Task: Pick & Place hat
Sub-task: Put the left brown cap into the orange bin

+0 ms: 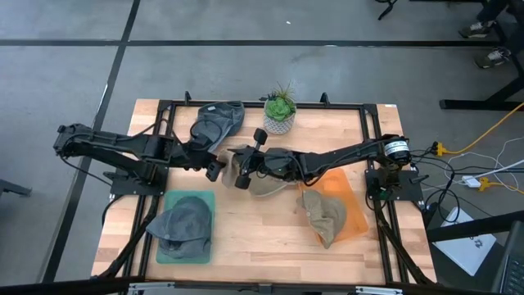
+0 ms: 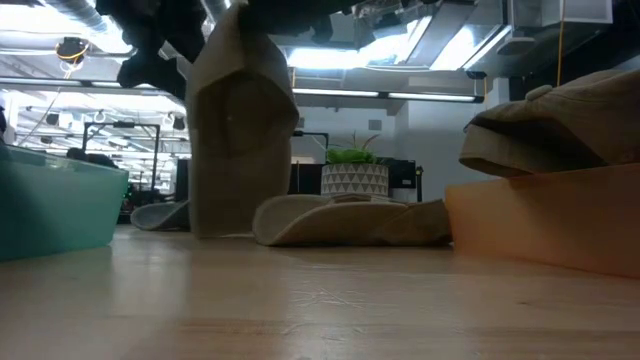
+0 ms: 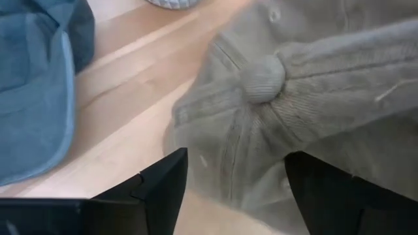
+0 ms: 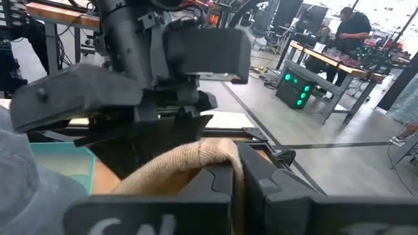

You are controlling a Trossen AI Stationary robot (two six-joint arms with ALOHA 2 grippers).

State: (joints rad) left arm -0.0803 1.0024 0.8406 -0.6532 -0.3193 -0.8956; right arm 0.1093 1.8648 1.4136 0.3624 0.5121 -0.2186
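A tan corduroy hat (image 1: 266,179) is raised over the table's middle, beside another tan hat that lies there. In the low view the raised hat hangs upright while the other (image 2: 350,222) lies on the wood. My right gripper (image 1: 242,175) is shut on the raised hat. My left gripper (image 1: 215,169) is open just left of it, its fingers (image 3: 160,192) on either side of the hat's crown near the top button (image 3: 263,77). I cannot tell whether they touch the cloth. My right gripper pinches a rolled fold of the tan hat's edge (image 4: 196,155) between its two fingers, coming from the table's right side. The whole hat is lifted and hangs below the fingers. The other tan hat rests on the table (image 2: 300,235).
A blue-grey hat (image 1: 217,121) lies at the far side by a potted plant (image 1: 280,111). A grey hat (image 1: 185,221) sits on a teal tray (image 1: 205,199) at near left. Another tan hat (image 1: 322,215) lies on an orange tray (image 1: 352,215) at near right.
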